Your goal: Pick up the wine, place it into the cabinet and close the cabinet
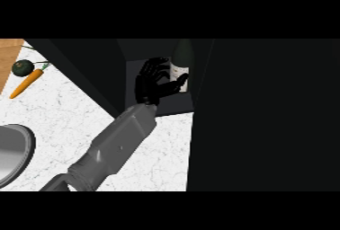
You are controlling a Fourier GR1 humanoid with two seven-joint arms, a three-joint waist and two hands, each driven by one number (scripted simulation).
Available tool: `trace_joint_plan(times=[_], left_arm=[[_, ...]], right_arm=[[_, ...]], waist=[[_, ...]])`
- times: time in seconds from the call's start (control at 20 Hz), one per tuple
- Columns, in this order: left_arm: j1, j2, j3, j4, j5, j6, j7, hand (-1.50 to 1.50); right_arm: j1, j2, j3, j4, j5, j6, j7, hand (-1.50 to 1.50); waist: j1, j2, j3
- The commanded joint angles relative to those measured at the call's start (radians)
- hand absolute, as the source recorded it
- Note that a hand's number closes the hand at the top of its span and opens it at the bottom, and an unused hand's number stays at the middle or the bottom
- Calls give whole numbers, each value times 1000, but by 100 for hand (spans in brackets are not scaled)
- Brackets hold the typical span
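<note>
The dark cabinet [266, 117] takes up most of the view, its wide black door panel filling the right side from top to bottom and its open compartment showing as a lighter grey recess near the top centre. Below and left of it lies the white marbled surface [66, 112], which runs down to the lower edge. A grey forearm [116, 146] crosses this surface on a slant from the lower left up into the cabinet opening, and it ends in one black hand [151, 84]; which arm it is cannot be told from this view alone, though it comes in left of centre. A grey round metal rim, perhaps a sink or pan [15, 152], is cut by the left edge. At the top left a strip of wooden board [9, 56] shows, with an orange carrot [28, 81] lying tilted just beside it on the surface and a dark green round vegetable [22, 67] touching the carrot's leafy end. The wine [182, 58] stands upright inside the cabinet compartment, a dark bottle with a pale label [178, 71]; small dark marks sit on the label but no writing can be read. The hand's fingers [157, 67] are bent toward the bottle, the thumb reaching toward the label, and they do not clearly curl round it
</note>
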Motion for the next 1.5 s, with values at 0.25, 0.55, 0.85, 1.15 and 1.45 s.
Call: trace_joint_plan(times=[0.25, 0.55, 0.85, 1.15, 1.45], left_arm=[[-26, 0, -29, 5, 102, 17, -44, -150], [-87, -1, -63, 54, 118, 96, -46, -150], [-72, -1, -182, 56, 63, 135, -71, -150], [-128, -1, -190, 81, 64, 104, -60, -150], [-103, -1, -207, -4, 103, 145, -147, -150]], right_arm=[[-16, 2, -11, 16, -10, 2, -14, -150], [30, -10, -16, -4, -23, 22, -23, -150], [24, -11, -3, -40, -32, 8, 22, -150], [19, 0, -12, -27, -23, -9, 18, -150], [-33, -3, -18, 13, 7, -20, 18, -150]], waist=[[-7, 7, 0], [-4, 2, 1], [-7, 0, 1], [23, -3, 1], [42, -8, 0]])
